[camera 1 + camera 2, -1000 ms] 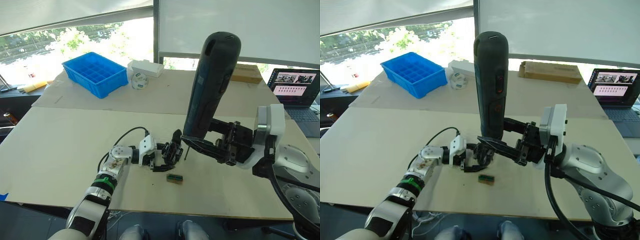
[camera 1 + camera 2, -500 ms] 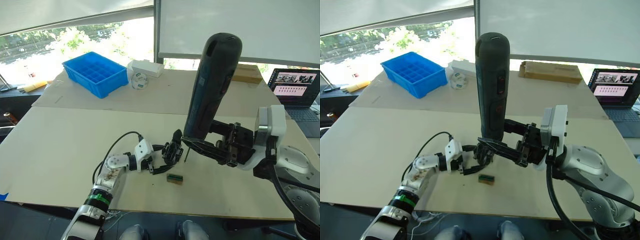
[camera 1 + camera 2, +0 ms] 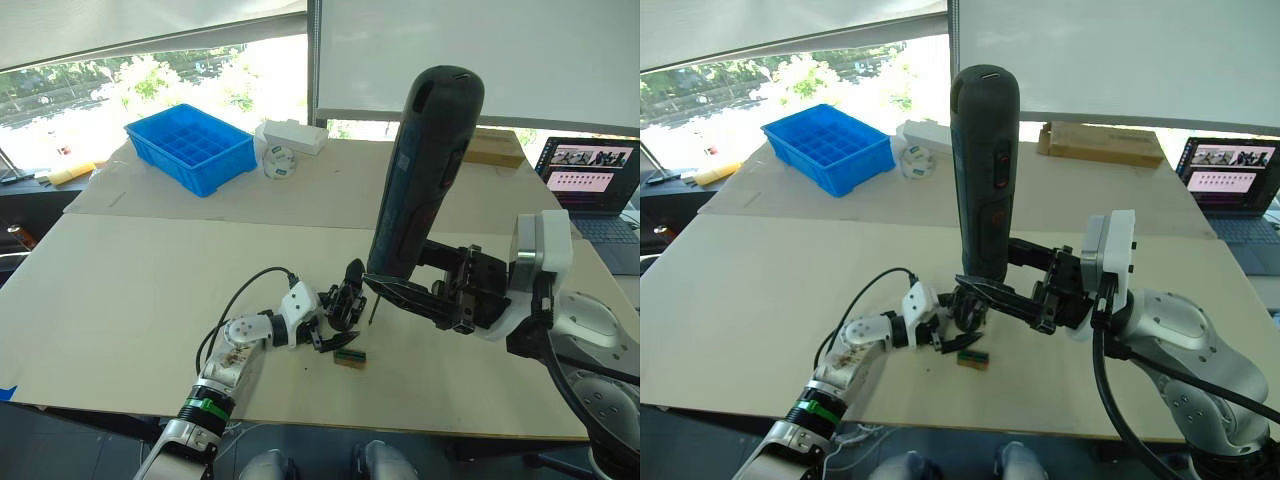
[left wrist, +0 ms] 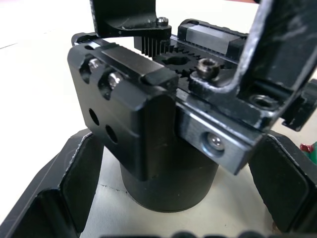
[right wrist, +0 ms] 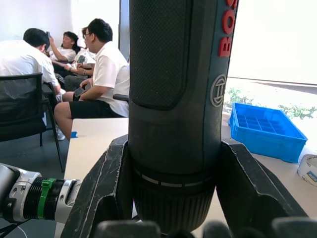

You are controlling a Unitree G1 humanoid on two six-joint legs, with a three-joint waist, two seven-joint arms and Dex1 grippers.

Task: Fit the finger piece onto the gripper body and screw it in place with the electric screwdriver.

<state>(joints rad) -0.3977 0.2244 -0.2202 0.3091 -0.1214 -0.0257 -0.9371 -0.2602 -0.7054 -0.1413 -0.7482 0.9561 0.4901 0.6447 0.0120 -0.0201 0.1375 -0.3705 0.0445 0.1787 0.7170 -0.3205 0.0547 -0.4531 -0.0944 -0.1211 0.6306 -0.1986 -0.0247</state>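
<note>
Left wrist view brings the gripper body [image 4: 163, 124] close, its round base standing between the left gripper's [image 3: 332, 338] spread fingers [image 4: 74, 188], gear teeth and screws plain on top; the finger piece shows there too. Beside it on the table [image 3: 130, 290] lies a small green-brown block [image 3: 349, 356]. Clamped upright by the right gripper [image 3: 405, 293], the electric screwdriver [image 3: 423, 180] points its bit just beside the body. The blue compartment bin's [image 3: 190, 146] compartments are empty.
</note>
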